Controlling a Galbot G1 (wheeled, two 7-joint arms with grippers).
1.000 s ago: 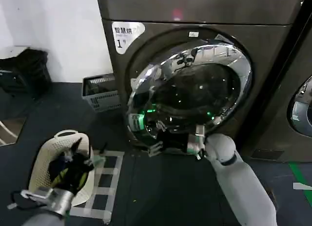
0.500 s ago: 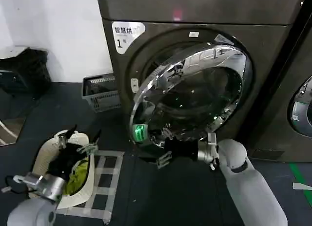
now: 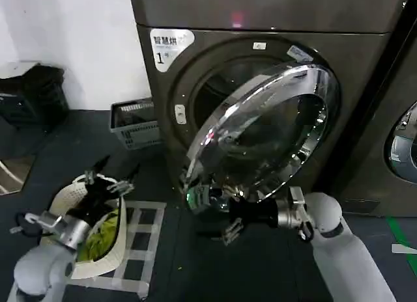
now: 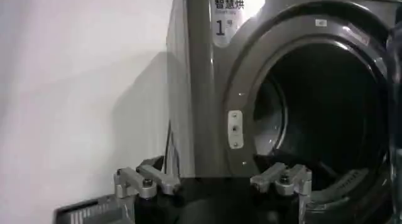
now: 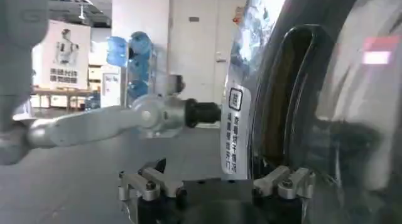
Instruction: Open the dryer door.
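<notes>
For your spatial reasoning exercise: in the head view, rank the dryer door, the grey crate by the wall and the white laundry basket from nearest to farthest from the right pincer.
1. The dryer door: its lower rim sits right at the right pincer.
2. The white laundry basket: on the floor, toward the robot's left.
3. The grey crate: back against the wall, left of the dryer.

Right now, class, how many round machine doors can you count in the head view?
2: the chrome-rimmed dark-glass dryer door swung partly open at centre, and a neighbouring machine's round door cut off at the right edge.
</notes>
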